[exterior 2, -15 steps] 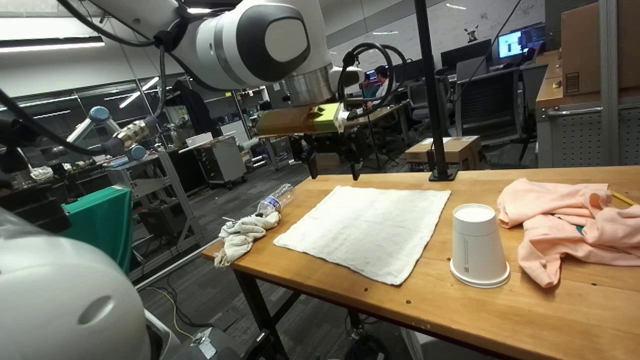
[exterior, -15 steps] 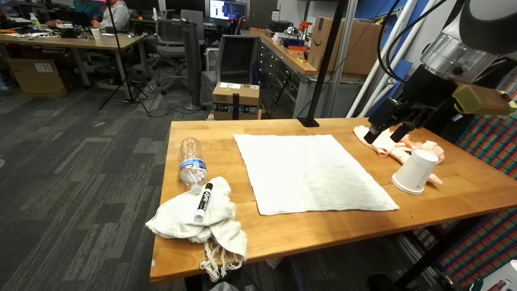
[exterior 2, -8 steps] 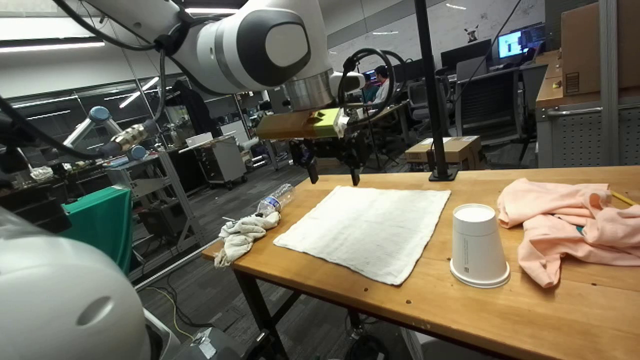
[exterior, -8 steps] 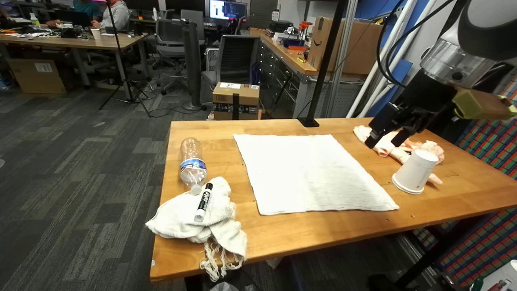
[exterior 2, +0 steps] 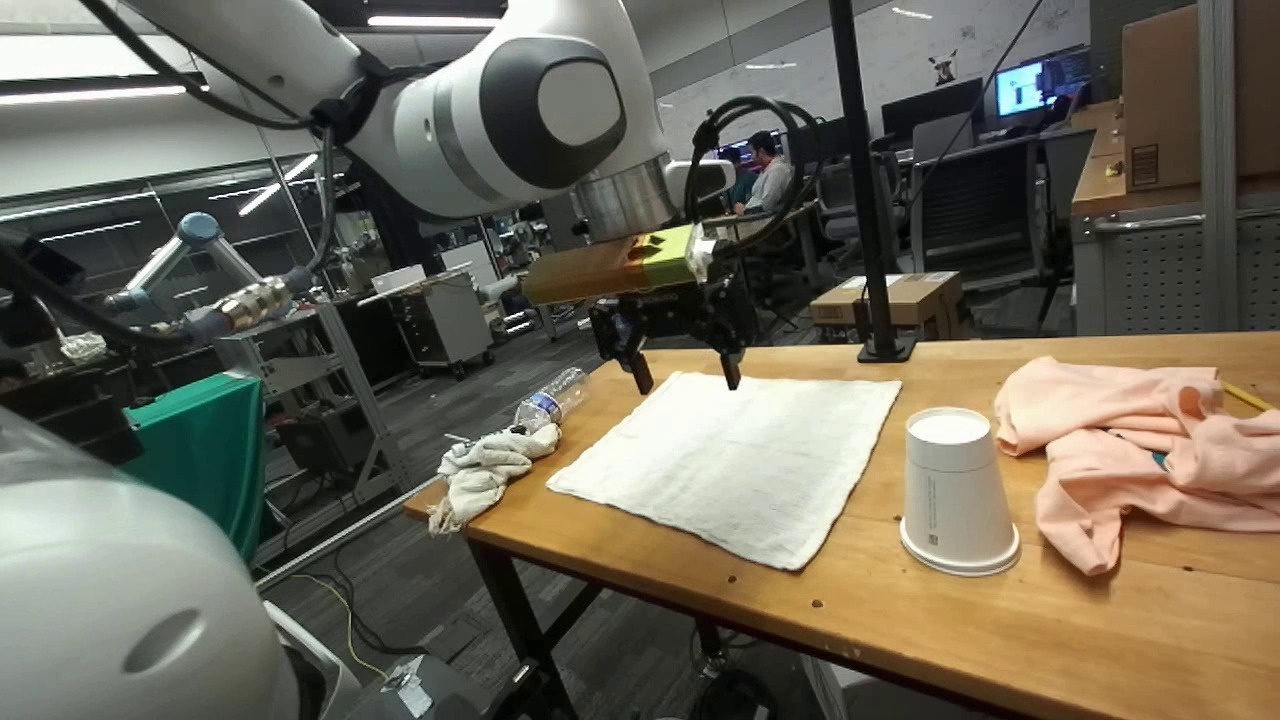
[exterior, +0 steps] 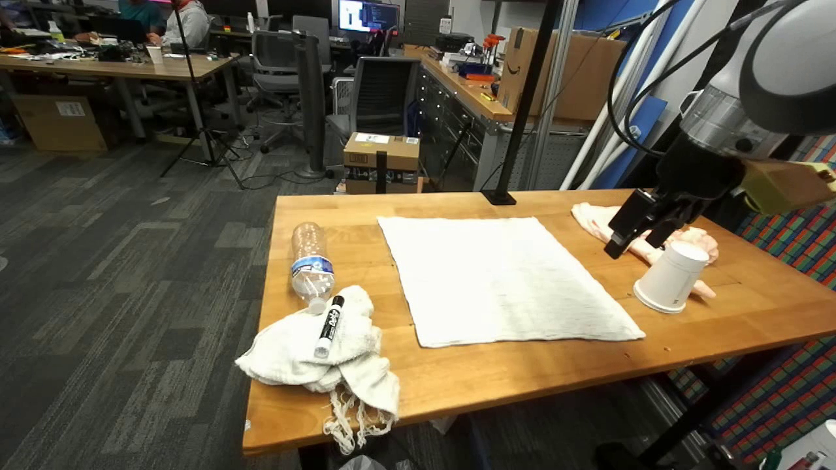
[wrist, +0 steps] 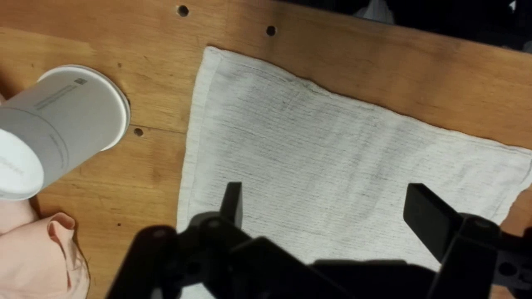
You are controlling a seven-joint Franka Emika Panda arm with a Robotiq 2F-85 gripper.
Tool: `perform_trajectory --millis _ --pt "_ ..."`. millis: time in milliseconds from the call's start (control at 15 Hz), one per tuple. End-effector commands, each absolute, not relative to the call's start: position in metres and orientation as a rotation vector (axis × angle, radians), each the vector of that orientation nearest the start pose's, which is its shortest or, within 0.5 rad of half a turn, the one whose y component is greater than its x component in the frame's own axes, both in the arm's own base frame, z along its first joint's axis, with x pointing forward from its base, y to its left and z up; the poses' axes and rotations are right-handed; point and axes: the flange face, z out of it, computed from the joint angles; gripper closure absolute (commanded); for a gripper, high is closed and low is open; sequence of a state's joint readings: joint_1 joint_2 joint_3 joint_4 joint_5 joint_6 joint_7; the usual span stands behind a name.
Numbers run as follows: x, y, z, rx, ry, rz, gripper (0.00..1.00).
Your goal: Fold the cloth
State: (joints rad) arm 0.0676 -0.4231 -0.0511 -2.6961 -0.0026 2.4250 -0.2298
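Note:
A white square cloth lies flat and spread out on the wooden table, in both exterior views (exterior: 503, 281) (exterior 2: 740, 470). In the wrist view the cloth (wrist: 311, 137) fills the middle, with two of its corners showing. My gripper is in the air above the cloth, in both exterior views (exterior: 633, 247) (exterior 2: 688, 386). In the wrist view the gripper (wrist: 325, 185) has its fingers wide apart with only cloth visible below the gap. It holds nothing and appears apart from the cloth.
An upside-down white cup (exterior 2: 955, 500) stands beside the cloth, near a crumpled pink garment (exterior 2: 1130, 440). A plastic bottle (exterior: 311, 264) and a crumpled fringed towel (exterior: 313, 365) with a marker (exterior: 330, 326) on it lie by the far table end. A black pole (exterior 2: 868, 250) rises at the table's edge.
My gripper has come lower and shifted a little to the right in both exterior views. Its fingers stay apart. The cloth and other objects have not moved.

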Motion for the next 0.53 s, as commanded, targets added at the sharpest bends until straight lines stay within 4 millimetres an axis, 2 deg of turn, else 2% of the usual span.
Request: perform_trajectory --millis 0,467 --pt "0.398 0.001 0.363 -3.144 -0.441 -0.208 0.0" --pt "0.412 -0.01 0.324 -3.126 -0.417 -0.148 0.0"
